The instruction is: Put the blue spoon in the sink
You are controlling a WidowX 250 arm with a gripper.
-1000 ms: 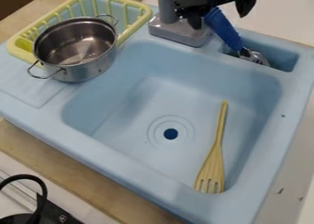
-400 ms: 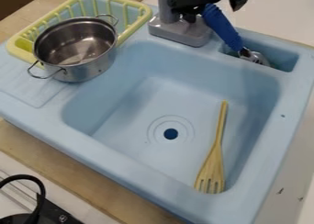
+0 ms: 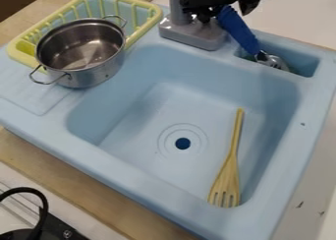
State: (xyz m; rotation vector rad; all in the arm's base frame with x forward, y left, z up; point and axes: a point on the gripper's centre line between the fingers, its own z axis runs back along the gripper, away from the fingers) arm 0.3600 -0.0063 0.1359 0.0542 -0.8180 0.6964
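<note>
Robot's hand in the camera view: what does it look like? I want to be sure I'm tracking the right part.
The hand is all black, with a bulky, angular body and dark fingers that taper towards their ends. I can't make out any cable or lettering on it.

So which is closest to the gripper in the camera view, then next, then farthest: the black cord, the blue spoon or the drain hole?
1. Blue spoon, right by the gripper, top right
2. Drain hole, in the sink's bottom
3. Black cord, far off, bottom left
</note>
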